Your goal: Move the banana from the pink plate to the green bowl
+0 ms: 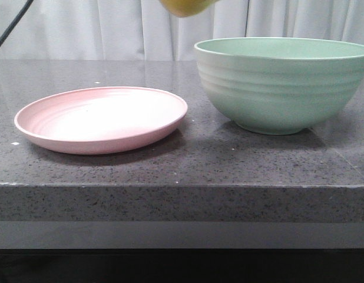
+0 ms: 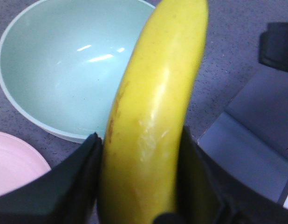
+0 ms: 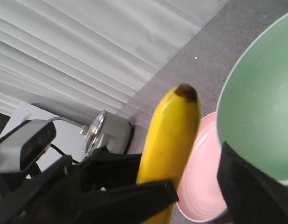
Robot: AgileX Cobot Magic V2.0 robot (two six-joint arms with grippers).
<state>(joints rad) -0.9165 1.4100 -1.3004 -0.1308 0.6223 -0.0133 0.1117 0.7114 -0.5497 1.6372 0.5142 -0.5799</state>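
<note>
Now the left gripper [image 2: 137, 186] squeezes the banana [image 2: 153, 116] tight between its black fingers, high above the bench [image 1: 170, 171], off the pink plate [image 1: 102, 121] and nearly over the green bowl [image 1: 282, 82], while the right gripper looks open and empty.

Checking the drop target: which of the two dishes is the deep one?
The green bowl, on the right in the front view: tall ridged walls and a deep hollow. The pink plate beside it is shallow, with only a low raised rim.

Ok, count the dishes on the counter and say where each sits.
2. The shallow round pale-pink plate sits on the left; the deep ridged mint-green bowl stands on the right, apart from it.
</note>
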